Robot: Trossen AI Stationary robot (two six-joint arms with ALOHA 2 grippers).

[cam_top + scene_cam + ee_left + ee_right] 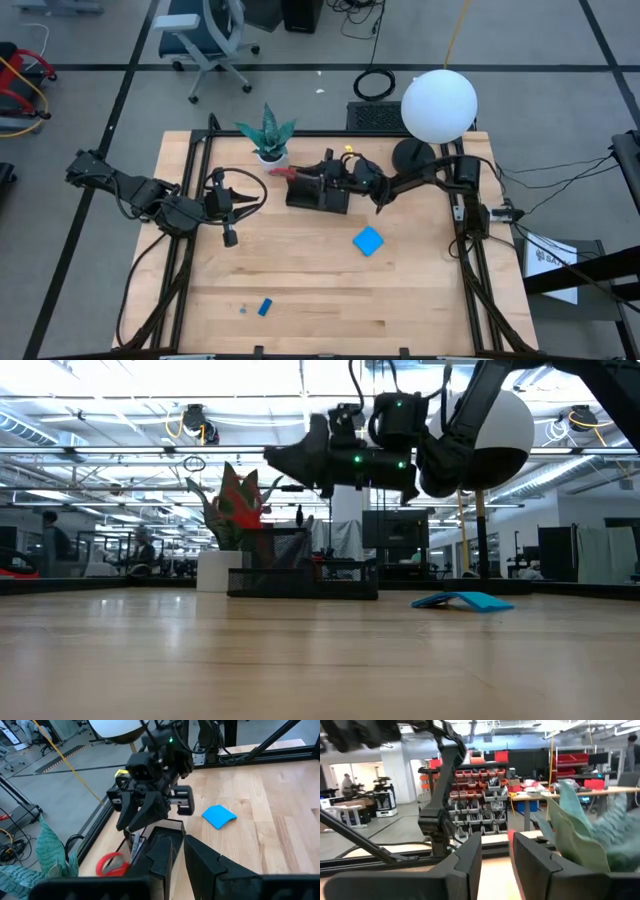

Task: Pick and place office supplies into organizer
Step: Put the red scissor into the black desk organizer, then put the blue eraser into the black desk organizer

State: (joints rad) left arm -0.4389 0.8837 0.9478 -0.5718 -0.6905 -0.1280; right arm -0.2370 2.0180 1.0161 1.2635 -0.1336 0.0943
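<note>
The tiny blue block (pixel 265 307) lies long-axis diagonal; right tool (pixel 322 177), parted, above the organizer (pixel 317 195).

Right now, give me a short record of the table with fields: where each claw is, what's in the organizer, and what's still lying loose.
right claw: above the organizer's left end, fingers a little apart, nothing seen held
left claw: waiting over the table's left part, slightly open, empty
organizer: back centre, beside the potted plant
in organizer: red-handled scissors
still loose: blue notepad right of centre; small blue block near the front edge
</note>
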